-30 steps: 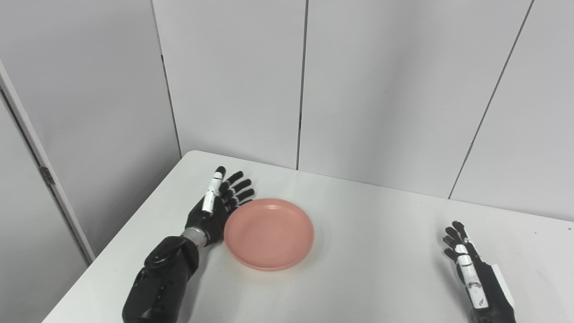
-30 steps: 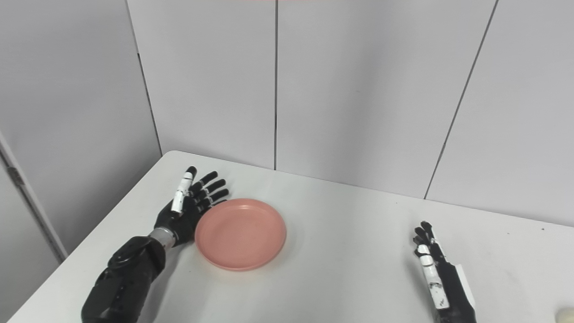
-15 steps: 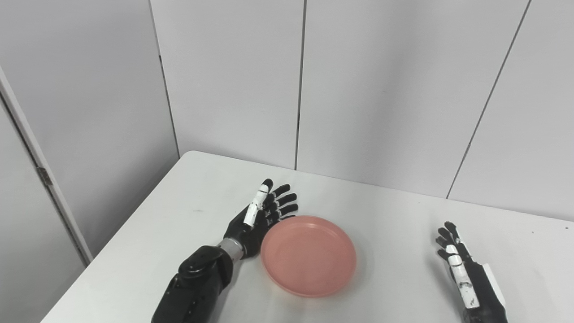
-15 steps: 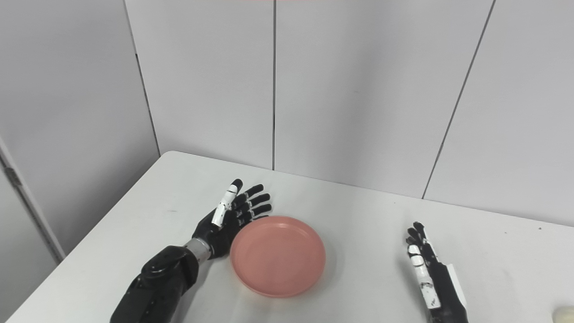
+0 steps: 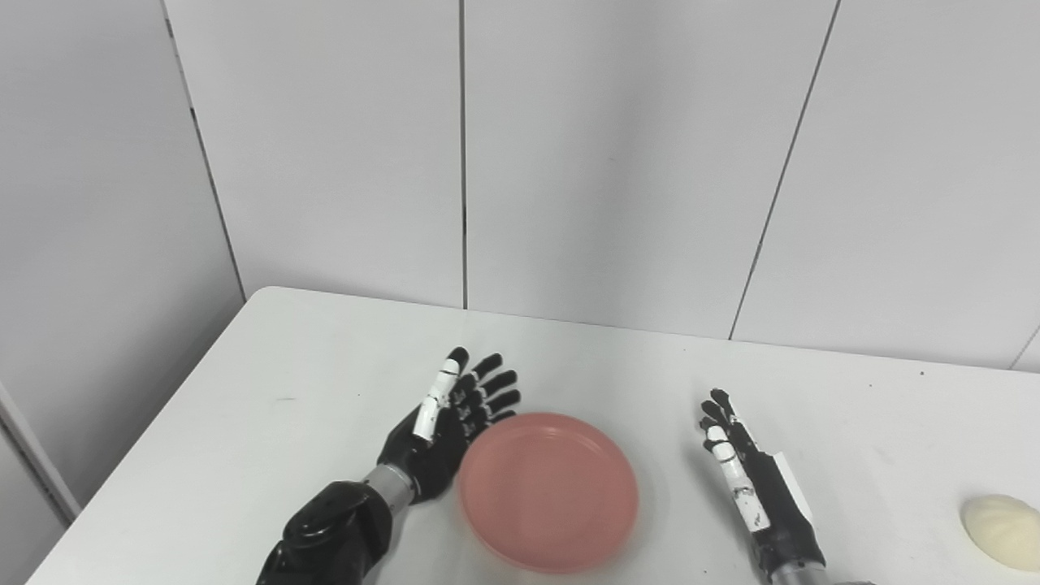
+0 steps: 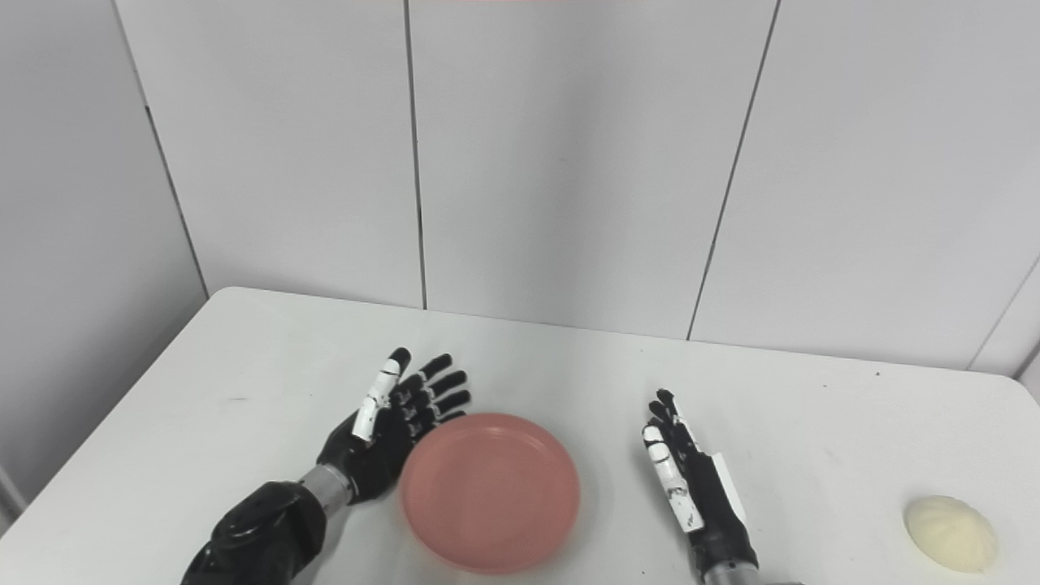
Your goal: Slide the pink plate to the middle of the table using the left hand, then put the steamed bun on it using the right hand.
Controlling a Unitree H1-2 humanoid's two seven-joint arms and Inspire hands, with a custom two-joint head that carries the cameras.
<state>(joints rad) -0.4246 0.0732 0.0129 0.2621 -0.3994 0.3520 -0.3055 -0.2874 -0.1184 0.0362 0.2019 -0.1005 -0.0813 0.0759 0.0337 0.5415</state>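
Observation:
The pink plate [image 5: 548, 491] lies flat on the white table [image 5: 309, 357], near the front and close to the middle. My left hand [image 5: 451, 422] is open, fingers straight, its palm edge pressed against the plate's left rim. My right hand [image 5: 743, 479] is open too, standing on its edge a short way right of the plate and apart from it. The cream steamed bun [image 6: 951, 532] rests alone at the far right of the table, well clear of both hands.
Grey wall panels [image 5: 617, 162] rise just behind the table's far edge. The table's left edge [image 5: 154, 422] runs diagonally toward the front. A few small dark specks mark the tabletop.
The camera has swung right, bringing the bun into the left eye view. My left hand has pushed the plate rightward across the table. The right hand keeps its pose.

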